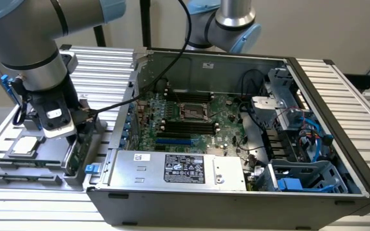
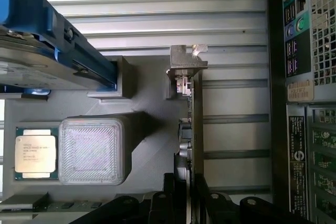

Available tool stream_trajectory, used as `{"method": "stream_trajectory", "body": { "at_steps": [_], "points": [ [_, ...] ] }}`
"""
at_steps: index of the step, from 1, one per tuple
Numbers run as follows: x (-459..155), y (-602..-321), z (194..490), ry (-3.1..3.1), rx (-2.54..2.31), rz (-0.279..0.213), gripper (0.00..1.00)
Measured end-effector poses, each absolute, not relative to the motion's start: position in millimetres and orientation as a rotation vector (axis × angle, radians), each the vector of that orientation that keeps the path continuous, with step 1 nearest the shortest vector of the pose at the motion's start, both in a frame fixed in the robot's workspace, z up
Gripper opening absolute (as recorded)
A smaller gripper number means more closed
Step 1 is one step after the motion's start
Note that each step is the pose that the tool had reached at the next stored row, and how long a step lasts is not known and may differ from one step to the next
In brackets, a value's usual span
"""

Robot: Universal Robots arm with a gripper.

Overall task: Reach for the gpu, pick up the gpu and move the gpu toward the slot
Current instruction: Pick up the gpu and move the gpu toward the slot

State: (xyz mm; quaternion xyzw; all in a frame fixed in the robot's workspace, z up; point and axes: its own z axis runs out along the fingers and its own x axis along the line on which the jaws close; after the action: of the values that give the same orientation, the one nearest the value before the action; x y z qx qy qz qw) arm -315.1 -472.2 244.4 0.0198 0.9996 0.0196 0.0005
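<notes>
Gripper (image 2: 186,195): mine, hanging right at one end of the gpu, whose thin edge runs straight in under it; in the exterior view it (image 1: 69,138) hangs over the holder tray on that view's left. I cannot tell whether it is spread or pinching.
Gpu (image 2: 195,129): thin green card standing on its long edge in the holder tray, outside the computer case and just beside its wall; in the exterior view it (image 1: 77,151) stands between my gripper and the case.
Bracket (image 2: 187,59): silver metal, at the gpu end away from my gripper.
Holder tray (image 2: 152,145): gray moulded fixture lying on the table; in the exterior view (image 1: 18,179) it lies left of the case.
Hard drive (image 2: 31,61): silver with blue rails, propped at a tilt in the tray, apart from the gpu.
Processor chip (image 2: 35,153): square with a metal lid, lying flat in a tray pocket.
Ribbed block (image 2: 93,150): pale square, between the chip and the gpu.
Table (image 2: 157,14): ribbed aluminium slats.
Computer case (image 1: 236,204): dark, open on top, lying on the table.
Motherboard (image 1: 191,115): green, flat inside the case.
Slot (image 1: 174,142): blue, on the motherboard, well apart from the gpu.
Power supply (image 1: 178,168): silver box with a label, along the case's near wall.
Arm (image 1: 31,48): mine, gray, rising above the tray.
</notes>
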Motion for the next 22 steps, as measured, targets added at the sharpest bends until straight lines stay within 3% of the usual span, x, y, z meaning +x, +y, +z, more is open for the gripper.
{"method": "stream_trajectory", "body": {
  "at_steps": [12, 22],
  "points": [
    [-312.6, -472.9, 263.7, 3.164, 0.063, 0.076, 0.26],
    [-303.5, -474.0, 303.2, 3.181, 0.063, 0.081, 0.26]
  ]
}}
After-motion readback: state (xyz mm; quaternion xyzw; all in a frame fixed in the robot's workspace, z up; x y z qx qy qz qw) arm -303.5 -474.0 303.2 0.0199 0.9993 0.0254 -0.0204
